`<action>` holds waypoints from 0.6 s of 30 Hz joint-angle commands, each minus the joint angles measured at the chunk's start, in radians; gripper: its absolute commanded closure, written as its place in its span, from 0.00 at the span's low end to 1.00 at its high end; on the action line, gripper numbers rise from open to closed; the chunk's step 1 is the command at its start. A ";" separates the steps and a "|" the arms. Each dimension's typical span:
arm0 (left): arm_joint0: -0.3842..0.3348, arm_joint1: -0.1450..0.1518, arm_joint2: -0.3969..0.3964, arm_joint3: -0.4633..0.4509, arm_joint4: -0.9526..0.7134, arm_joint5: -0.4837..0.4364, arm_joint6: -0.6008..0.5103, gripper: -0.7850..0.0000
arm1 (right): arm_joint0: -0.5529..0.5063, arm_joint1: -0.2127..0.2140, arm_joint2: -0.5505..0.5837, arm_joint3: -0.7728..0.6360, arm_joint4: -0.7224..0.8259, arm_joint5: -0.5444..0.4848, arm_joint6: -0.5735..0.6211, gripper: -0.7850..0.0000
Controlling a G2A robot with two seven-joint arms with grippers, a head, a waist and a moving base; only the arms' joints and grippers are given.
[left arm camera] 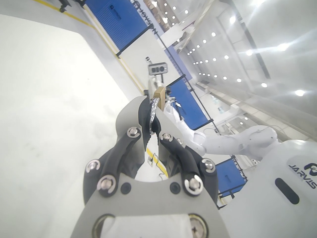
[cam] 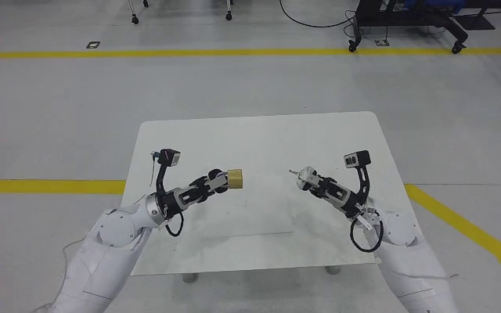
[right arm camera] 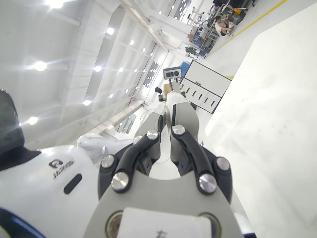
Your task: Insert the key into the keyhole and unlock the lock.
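Above the middle of a white rectangular table with rounded corners, a small brass-coloured, block-shaped padlock with a silvery metal shackle is held off the surface. The left gripper is clamped on it. In the left wrist view that gripper pinches the shackle between its dark finger pads. The padlock has its brass body jutting out past the fingertips toward the other arm.

Facing it across a gap, a small, thin silvery metal key sticks out of the right gripper, which is closed tightly on it. The key's free end is aimed toward the padlock. Key and padlock are near each other but apart, not touching.

In the right wrist view the right gripper has its pale grey fingers pressed close together. The key is too small to make out there. Farther off in that view, the padlock shows as a spot of brass.

Beyond the table a yellow line runs across the pale floor, and blue panels stand in the room behind
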 commanded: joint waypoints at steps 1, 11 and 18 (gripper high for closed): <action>-0.036 -0.015 0.056 0.029 0.021 -0.024 0.029 1.00 | 0.033 -0.014 -0.049 0.015 -0.017 0.067 -0.107 1.00; -0.161 -0.083 0.220 0.169 0.164 -0.076 0.221 1.00 | 0.129 -0.064 -0.167 0.091 0.049 0.124 -0.238 1.00; -0.152 -0.089 0.211 0.176 0.261 -0.071 0.296 1.00 | 0.099 -0.065 -0.159 0.045 0.068 0.149 -0.218 1.00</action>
